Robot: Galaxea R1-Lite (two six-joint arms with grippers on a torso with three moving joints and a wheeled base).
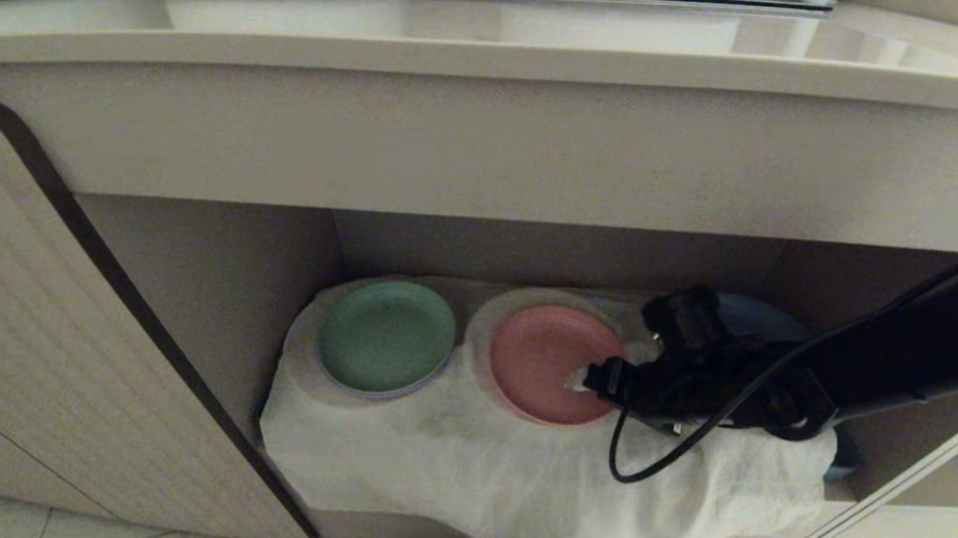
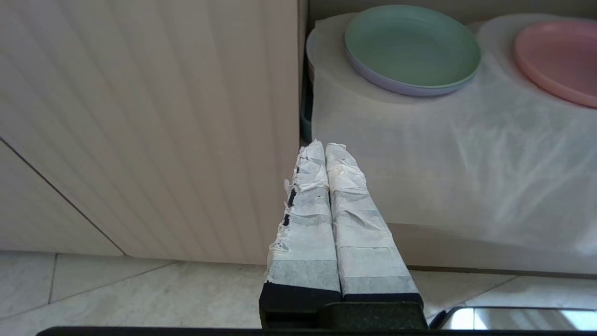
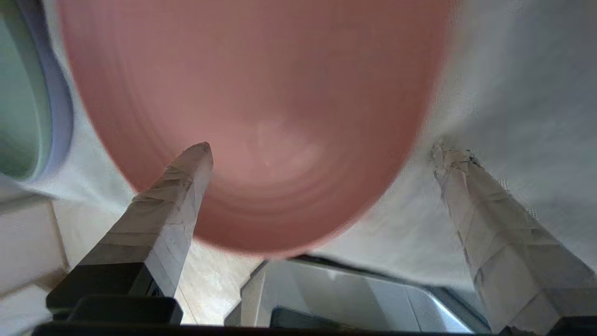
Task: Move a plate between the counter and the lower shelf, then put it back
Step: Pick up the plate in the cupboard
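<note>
2 plates lie in plain sight in the lower shelf (image 1: 224,288), both resting on the white cloth (image 1: 452,464) that covers its floor. A 3rd, bluish one seems to sit behind the right arm, but it is mostly hidden.

Landmark: the pink plate (image 1: 548,361).

Task status
- The pink plate lies flat in the middle of the lower shelf, on the cloth.
- The counter (image 1: 490,60) runs above the recess; its visible front strip carries no pink plate.
- Judged from this layout, the plate is at its shelf position. Whether this is the start of a lift toward the counter or the close of the return leg cannot be told from this moment alone.

Plate and gripper
- The right gripper (image 1: 584,379) reaches in from the right side of the pink plate, at its right rim.
- Its taped fingers (image 3: 182,177) stand spread wide, with nothing clamped between them.
- In the right wrist view, 1 finger lies over the plate's surface and the other over the cloth just beside the plate, so the rim falls between them. Contact with the rim cannot be confirmed.

Other items
- The green plate (image 1: 385,336) sits left of the pink plate, near it but apart.
- The left gripper (image 2: 329,149) hangs outside the recess, well left of the pink plate, near the cabinet door (image 2: 140,116); its fingers are pressed together and hold nothing.
</note>
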